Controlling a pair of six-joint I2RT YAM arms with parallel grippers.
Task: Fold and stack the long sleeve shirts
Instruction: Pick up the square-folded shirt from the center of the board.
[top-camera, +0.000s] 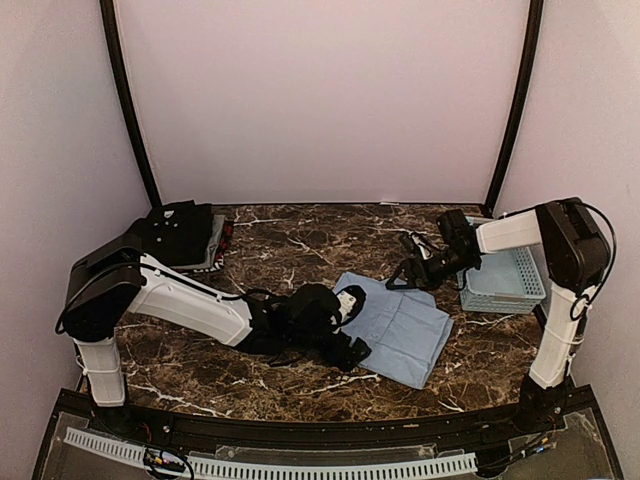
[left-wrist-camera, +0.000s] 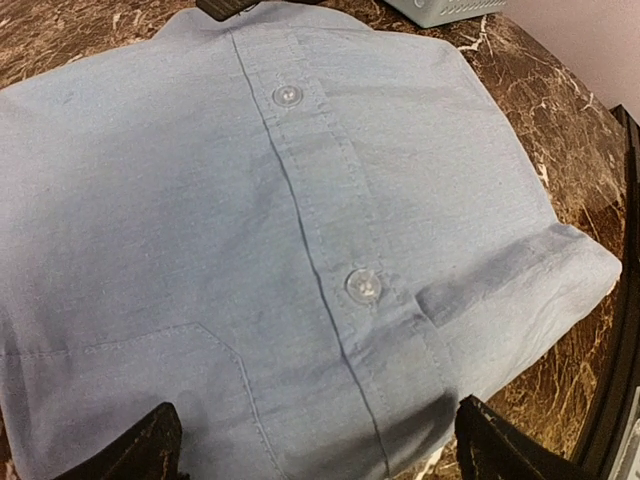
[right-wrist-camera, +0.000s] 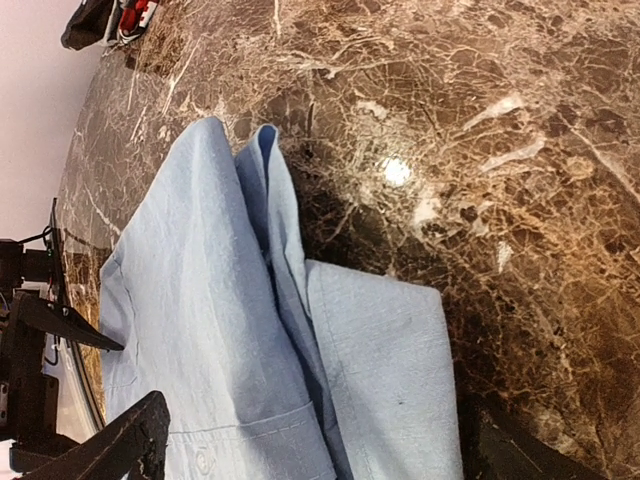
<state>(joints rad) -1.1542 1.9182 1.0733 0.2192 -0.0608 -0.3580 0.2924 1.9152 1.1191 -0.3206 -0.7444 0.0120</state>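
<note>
- Light blue folded button-front cloth shirt (top-camera: 405, 330) lies flat on the brown marble-patterned desk (top-camera: 300, 245), right of centre. It forms a rough rectangle, placket side up.
- Black collared cloth shirt (top-camera: 180, 228) sits at the far left corner on top of a small pile of other folded cloth, well apart from the blue one.
- Left pincer (left-wrist-camera: 318, 425) hovers over the near-left edge of the blue shirt, fingers spread wide, nothing between them.
- Right pincer (right-wrist-camera: 320, 415) is at the shirt's far edge, between it and the pale blue plastic lattice basket (top-camera: 510, 285). It is likewise wide open and empty.
- Handling, as I judge it: thin woven cloth, light and limp. It will sag and unfold if lifted from one point, and should slide easily on the polished desk.
- White plastic buttons (left-wrist-camera: 363, 285) and the stitched placket give the only stiffness. The pocket seam is at lower left in the left wrist view.
- Folded layers show as stacked edges in the right wrist view. A pinch there must catch all the layers or the top one will peel off.
- Best hold, in my view: both pincers on opposite edges, each gripping the full thickness, so the packet travels flat to the pile.
</note>
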